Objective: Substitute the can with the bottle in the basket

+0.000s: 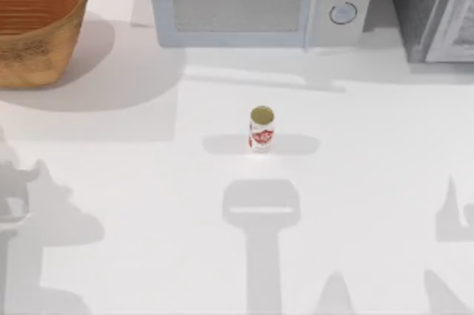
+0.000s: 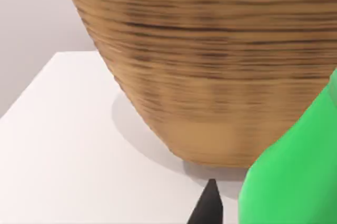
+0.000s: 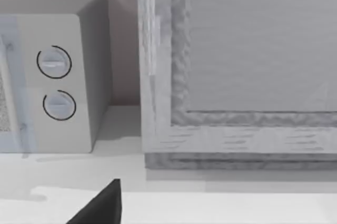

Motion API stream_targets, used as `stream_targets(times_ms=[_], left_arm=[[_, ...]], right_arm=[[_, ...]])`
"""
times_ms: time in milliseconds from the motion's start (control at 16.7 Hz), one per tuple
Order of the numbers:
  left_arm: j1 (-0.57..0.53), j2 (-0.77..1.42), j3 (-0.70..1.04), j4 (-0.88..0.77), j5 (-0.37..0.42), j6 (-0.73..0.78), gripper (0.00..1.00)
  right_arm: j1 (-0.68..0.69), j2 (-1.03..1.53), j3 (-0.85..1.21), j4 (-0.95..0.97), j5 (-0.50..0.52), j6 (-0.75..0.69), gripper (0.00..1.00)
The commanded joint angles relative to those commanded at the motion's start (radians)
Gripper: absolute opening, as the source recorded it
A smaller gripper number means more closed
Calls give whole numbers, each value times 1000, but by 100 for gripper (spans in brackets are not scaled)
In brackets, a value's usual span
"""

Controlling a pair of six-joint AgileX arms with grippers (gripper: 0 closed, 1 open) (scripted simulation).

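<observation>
Can [image 1: 261, 130] upright mid-table, well apart from basket [image 1: 37, 22] at far left. Left wrist view: green bottle [image 2: 295, 171] close beside the basket wall; whether either gripper is apart or clamped, cannot tell.

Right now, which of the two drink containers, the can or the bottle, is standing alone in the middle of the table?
The can, white and red, stands upright at mid-table. The green bottle is beside the basket.

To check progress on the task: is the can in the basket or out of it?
Out. The can stands upright on the table, apart from the basket.
</observation>
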Motion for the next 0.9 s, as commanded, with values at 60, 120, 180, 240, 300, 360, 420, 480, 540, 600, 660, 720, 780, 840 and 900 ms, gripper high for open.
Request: stream_targets(times_ms=[60,120,180,240,300,360,420,480,540,600,660,720,780,840,900], left_arm=[[8,-28,37,-33,-15,-1,0],[16,-57,79,-77,-31,-1,0],[25,-87,126,-130,-47,-1,0],[32,-116,179,-194,-63,0,0],[38,-145,235,-269,-78,1,0],[42,-174,295,-353,-93,1,0],[42,-203,356,-445,-107,2,0],[37,-230,418,-544,-120,2,0],[27,-256,480,-648,-132,0,0],[11,-279,540,-754,-143,-2,0],[-10,-297,597,-859,-151,-5,0],[-36,-311,652,-959,-158,-10,0],[-65,-322,705,-1052,-163,-14,0],[-94,-329,756,-1134,-166,-19,0],[-123,-334,804,-1206,-168,-23,0]], right_arm=[[0,0,0,0,0,0,100],[0,0,0,0,0,0,100],[0,0,0,0,0,0,100],[0,0,0,0,0,0,100],[0,0,0,0,0,0,100],[0,0,0,0,0,0,100],[0,0,0,0,0,0,100],[0,0,0,0,0,0,100],[0,0,0,0,0,0,100],[0,0,0,0,0,0,100],[0,0,0,0,0,0,100],[0,0,0,0,0,0,100],[0,0,0,0,0,0,100],[0,0,0,0,0,0,100],[0,0,0,0,0,0,100]])
